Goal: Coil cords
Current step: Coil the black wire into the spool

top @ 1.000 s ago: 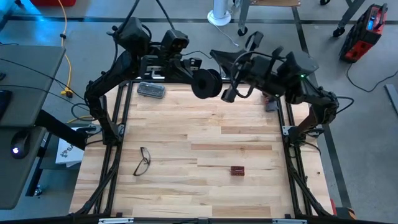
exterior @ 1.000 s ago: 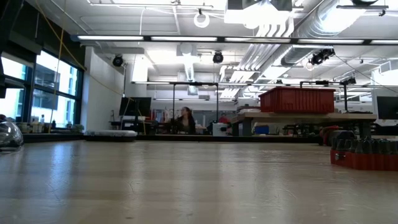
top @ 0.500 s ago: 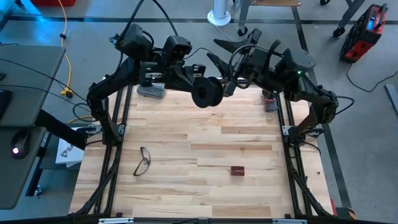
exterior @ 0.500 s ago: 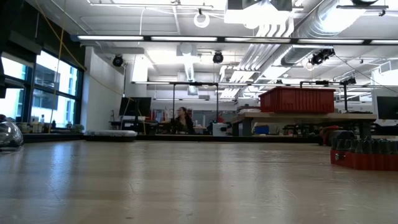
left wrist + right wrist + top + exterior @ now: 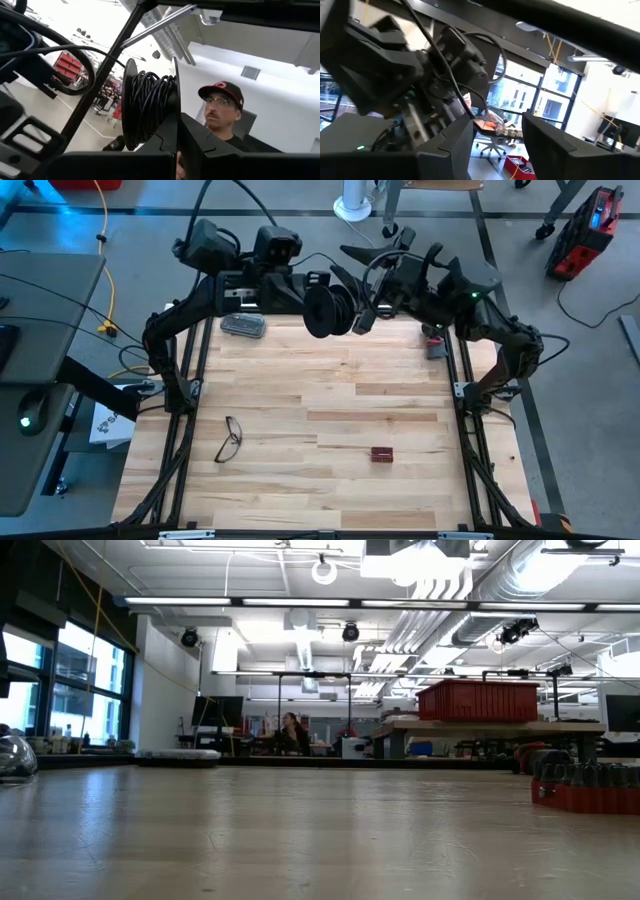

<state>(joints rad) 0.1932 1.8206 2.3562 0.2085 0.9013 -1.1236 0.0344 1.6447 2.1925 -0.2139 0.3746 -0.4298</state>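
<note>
In the high view both dark arms meet above the far edge of the pale wooden slatted table [image 5: 330,410], near the top centre of the frame. The left gripper [image 5: 318,295] is clenched on the small round black reel [image 5: 328,310] wound with thin dark wire; the reel hangs in the air at the gripper's tip, its flat faces turned sideways. In the left wrist view the reel [image 5: 150,110] stands on edge just past the two dark fingers [image 5: 200,145], which press together at its lower rim, with loops of wire visible between its two discs. A person in a dark cap [image 5: 220,112] shows beyond it.

The right gripper [image 5: 362,315] sits just to the right of the reel in the high view, very near it, with its fingers spread apart and nothing between them; the right wrist view shows the two fingers [image 5: 455,145] standing clearly apart.

On the table lie black-framed eyeglasses [image 5: 230,438] at lower left and a small dark red block [image 5: 381,454] at lower centre, both well apart from the reel.
</note>
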